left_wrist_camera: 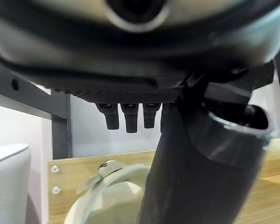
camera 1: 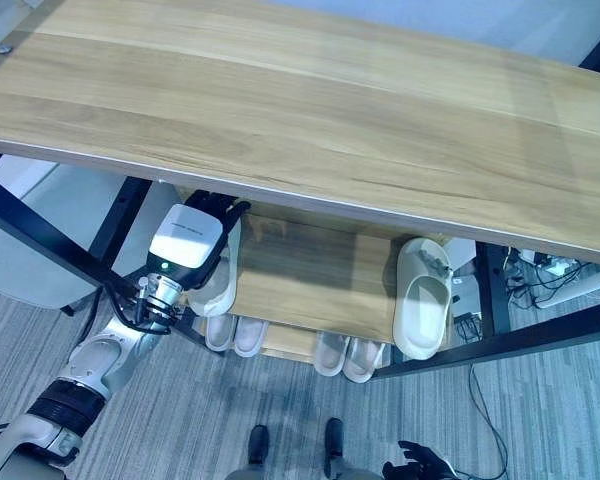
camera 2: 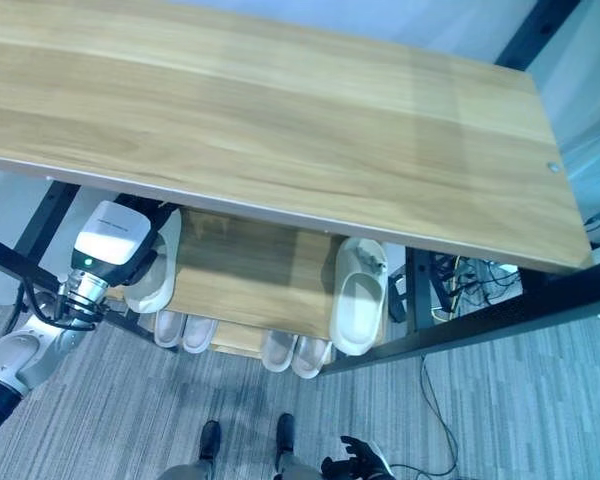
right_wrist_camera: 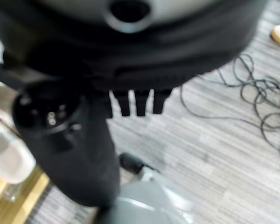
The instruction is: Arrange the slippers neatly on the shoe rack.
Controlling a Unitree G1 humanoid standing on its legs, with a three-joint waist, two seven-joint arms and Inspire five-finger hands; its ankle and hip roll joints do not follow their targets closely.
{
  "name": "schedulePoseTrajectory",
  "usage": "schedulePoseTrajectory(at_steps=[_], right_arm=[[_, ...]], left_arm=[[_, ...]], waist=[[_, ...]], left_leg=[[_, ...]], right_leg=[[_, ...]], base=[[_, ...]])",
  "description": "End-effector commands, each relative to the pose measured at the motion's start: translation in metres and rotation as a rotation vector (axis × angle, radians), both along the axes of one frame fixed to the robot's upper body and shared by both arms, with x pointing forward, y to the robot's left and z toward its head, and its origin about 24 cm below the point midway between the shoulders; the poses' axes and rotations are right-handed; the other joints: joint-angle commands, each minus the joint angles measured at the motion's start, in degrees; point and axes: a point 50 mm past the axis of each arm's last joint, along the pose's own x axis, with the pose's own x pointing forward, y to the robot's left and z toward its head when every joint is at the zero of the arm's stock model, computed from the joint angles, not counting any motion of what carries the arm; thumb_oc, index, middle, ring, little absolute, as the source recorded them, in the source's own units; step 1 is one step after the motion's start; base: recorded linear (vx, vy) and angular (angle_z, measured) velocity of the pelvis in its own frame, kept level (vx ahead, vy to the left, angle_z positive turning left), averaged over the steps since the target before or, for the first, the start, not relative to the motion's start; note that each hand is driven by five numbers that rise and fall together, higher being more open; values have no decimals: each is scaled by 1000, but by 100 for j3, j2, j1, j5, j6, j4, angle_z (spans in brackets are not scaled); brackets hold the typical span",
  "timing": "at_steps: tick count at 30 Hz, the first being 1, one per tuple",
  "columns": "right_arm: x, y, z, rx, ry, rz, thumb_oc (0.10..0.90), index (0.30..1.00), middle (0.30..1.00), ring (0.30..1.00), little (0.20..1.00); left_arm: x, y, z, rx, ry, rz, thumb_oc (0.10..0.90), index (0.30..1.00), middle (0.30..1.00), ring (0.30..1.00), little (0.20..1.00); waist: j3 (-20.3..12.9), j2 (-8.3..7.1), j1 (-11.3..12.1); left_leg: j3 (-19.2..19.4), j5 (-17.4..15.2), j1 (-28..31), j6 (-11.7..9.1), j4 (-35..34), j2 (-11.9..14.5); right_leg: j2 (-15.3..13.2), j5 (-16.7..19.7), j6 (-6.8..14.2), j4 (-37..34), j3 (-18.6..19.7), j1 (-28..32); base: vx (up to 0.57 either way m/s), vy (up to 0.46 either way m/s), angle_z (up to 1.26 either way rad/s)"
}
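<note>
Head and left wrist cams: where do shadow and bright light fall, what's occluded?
Left eye view: the light wooden top board shadows the wooden middle shelf around the left hand; a darker band crosses the board's right end. Left wrist view: the hand's dark bulk hides much of the pale cream slipper.

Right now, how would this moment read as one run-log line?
left hand: at slipper, middle shelf left end | second slipper: right end | right hand: idle, low
</note>
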Motion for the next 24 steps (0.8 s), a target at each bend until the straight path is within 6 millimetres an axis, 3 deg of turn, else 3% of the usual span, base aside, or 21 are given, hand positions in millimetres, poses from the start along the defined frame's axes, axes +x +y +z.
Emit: schedulePoseTrajectory(at_steps=[1, 4, 5, 6, 7, 15, 18, 21, 24], right_arm=[[-21, -4, -4, -25, 68, 37, 800, 900, 900, 900, 900], [-19, -5, -3, -34, 64, 46, 800, 900, 900, 900, 900], [-17, -7, -3, -37, 62, 44, 800, 900, 900, 900, 900], [-17, -6, -3, -36, 61, 46, 800, 900, 900, 900, 900], [-16, -6, -3, -36, 58, 45, 800, 900, 900, 900, 900], [-14, -4, -3, -40, 53, 51, 800, 900, 900, 900, 900], [-11, -6, -2, -54, 43, 55, 800, 900, 900, 900, 900], [-9, -7, -1, -62, 39, 53, 800, 900, 900, 900, 900], [0, -13, 2, -80, 17, 34, 800, 900, 900, 900, 900]], left_arm=[[21, 14, 48, -60, -250, 110, 800, 900, 900, 900, 900], [31, 20, 44, -80, -226, 182, 800, 900, 900, 900, 900], [35, 23, 44, -91, -217, 204, 508, 462, 462, 462, 462], [38, 22, 44, -111, -207, 212, 508, 462, 462, 462, 462], [40, 20, 45, -125, -204, 211, 400, 300, 300, 300, 300], [43, -7, 27, -263, -131, 125, 400, 300, 300, 300, 300], [42, -38, 22, -294, -123, 11, 400, 300, 300, 300, 300], [42, -52, 20, -309, -111, -38, 400, 300, 300, 300, 300], [48, -90, 19, -353, -77, -150, 400, 300, 300, 300, 300]], waist=[[-181, 22, 55], [-147, -5, 2], [-141, -21, -12], [-126, -29, -36], [-116, -35, -44], [-84, -62, -128], [-43, -57, -177], [-18, -53, -198], [65, -34, -280]], left_leg=[[-244, -241, -312, 118, 10, -267], [-243, -208, -390, 121, 10, -250], [-236, -197, -418, 120, 10, -243], [-222, -186, -436, 122, 10, -237], [-216, -180, -454, 122, 10, -234], [-162, -191, -485, 141, 10, -234], [-143, -200, -501, 148, 10, -239], [-131, -196, -519, 150, 10, -243], [-93, -162, -617, 158, 10, -254]], right_leg=[[-316, -17, 782, 30, -205, 30], [-294, 7, 779, 30, -178, -43], [-290, 20, 777, 30, -166, -74], [-286, 25, 776, 30, -153, -92], [-284, 30, 775, 30, -148, -110], [-281, 55, 751, 30, -92, -180], [-281, 62, 732, 30, -79, -220], [-283, 73, 730, 30, -70, -243], [-297, 117, 718, 30, -38, -353]], base=[[0, 0, 0], [0, 0, 0], [0, 0, 0], [0, 0, 0], [0, 0, 0], [1, 3, -1], [-3, 4, -10], [-4, -2, -3], [-25, -9, 1]])
